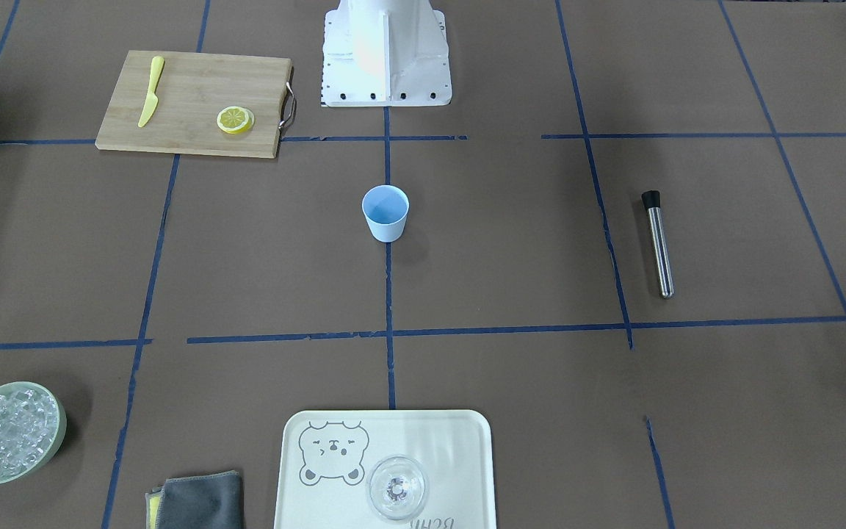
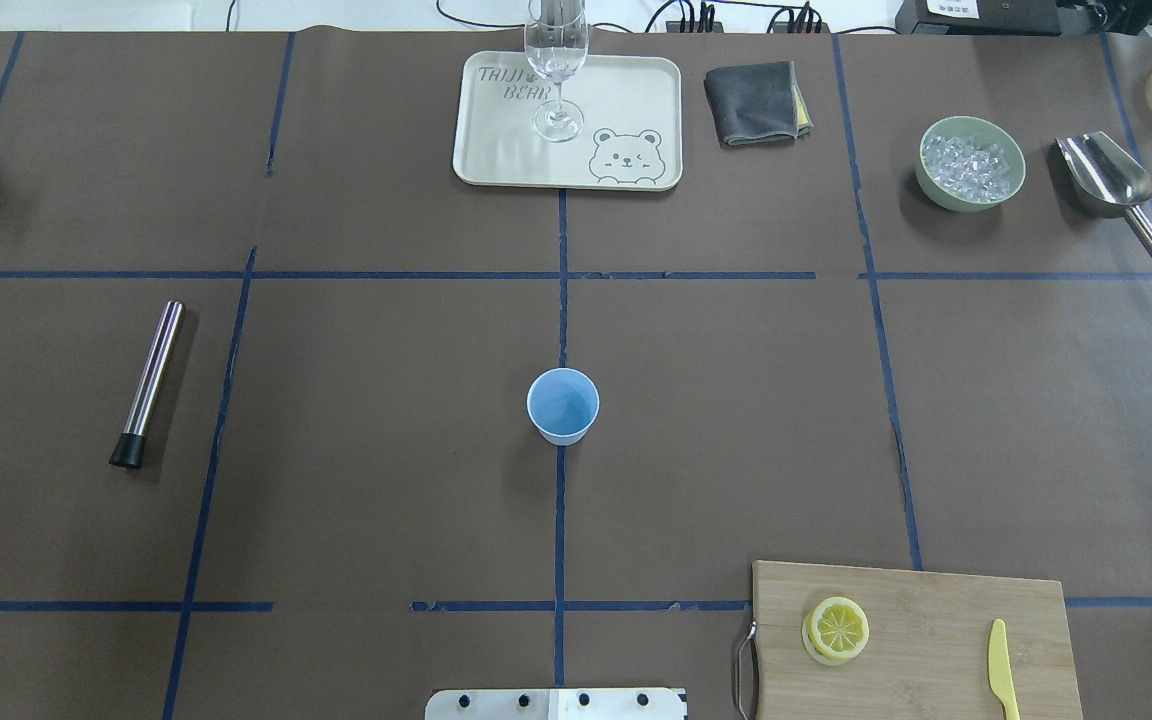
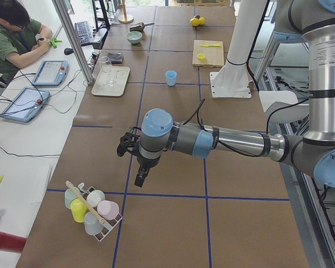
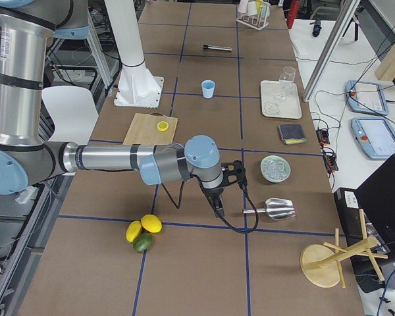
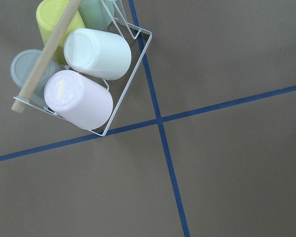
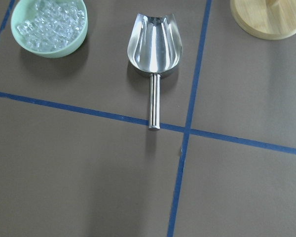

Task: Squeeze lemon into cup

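Observation:
The lemon slice [image 1: 236, 120] lies flat on a wooden cutting board [image 1: 173, 110] near the robot's base, on its right side; it also shows in the overhead view [image 2: 838, 629]. The light-blue cup [image 1: 385, 212] stands upright and empty at the table's middle [image 2: 562, 405]. My left gripper [image 3: 139, 177] hangs over the table's left end near a rack of cups, far from the cup. My right gripper [image 4: 218, 207] hangs over the right end near a metal scoop. Each gripper shows only in a side view, so I cannot tell if either is open or shut.
A yellow knife [image 2: 1002, 655] lies on the board. A metal muddler [image 2: 146, 383] lies at the left. Far side: a tray [image 2: 496, 150] with a clear glass [image 2: 556, 60], a grey cloth [image 2: 751, 102], an ice bowl [image 2: 970, 163], a scoop [image 6: 155, 44]. A cup rack [image 5: 84, 64] stands at the left end.

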`<state>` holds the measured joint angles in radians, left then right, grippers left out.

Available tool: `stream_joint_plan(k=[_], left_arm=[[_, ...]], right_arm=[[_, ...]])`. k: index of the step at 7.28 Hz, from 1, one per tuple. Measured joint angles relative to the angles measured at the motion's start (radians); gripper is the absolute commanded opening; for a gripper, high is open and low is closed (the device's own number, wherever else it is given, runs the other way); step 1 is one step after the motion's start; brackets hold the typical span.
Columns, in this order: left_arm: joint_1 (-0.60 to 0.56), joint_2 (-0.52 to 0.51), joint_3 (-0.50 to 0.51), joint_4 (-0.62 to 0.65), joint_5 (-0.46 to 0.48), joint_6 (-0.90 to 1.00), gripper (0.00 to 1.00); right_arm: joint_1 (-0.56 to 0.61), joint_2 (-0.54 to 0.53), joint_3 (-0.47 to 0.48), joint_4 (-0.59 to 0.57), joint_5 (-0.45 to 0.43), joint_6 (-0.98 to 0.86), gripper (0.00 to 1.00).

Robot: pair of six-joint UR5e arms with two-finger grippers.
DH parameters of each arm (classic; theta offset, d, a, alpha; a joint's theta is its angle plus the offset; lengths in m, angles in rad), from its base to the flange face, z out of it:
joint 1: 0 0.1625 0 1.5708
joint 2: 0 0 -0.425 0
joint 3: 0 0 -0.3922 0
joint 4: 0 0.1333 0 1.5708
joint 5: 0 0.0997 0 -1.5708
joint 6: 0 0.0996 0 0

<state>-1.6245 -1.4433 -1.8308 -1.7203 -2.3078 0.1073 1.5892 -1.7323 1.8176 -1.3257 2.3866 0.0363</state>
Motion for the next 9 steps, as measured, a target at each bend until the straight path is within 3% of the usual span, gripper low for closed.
stream_joint_plan(k=[2, 5, 7, 9], left_arm=[[0.000, 0.003, 0.001, -0.018, -0.001, 0.001, 1.00], [0.000, 0.004, -0.003, -0.022, -0.001, 0.002, 1.00], [0.000, 0.004, -0.006, -0.023, -0.001, 0.002, 1.00], [0.000, 0.004, -0.009, -0.024, -0.002, 0.002, 1.00]], right_arm=[[-0.078, 0.007, 0.085, 0.026, -0.008, 0.111, 1.00], [-0.304, 0.016, 0.256, 0.032, -0.078, 0.356, 1.00], [-0.511, -0.042, 0.392, 0.032, -0.204, 0.565, 1.00], [-0.789, -0.076, 0.495, 0.033, -0.401, 0.850, 1.00]])
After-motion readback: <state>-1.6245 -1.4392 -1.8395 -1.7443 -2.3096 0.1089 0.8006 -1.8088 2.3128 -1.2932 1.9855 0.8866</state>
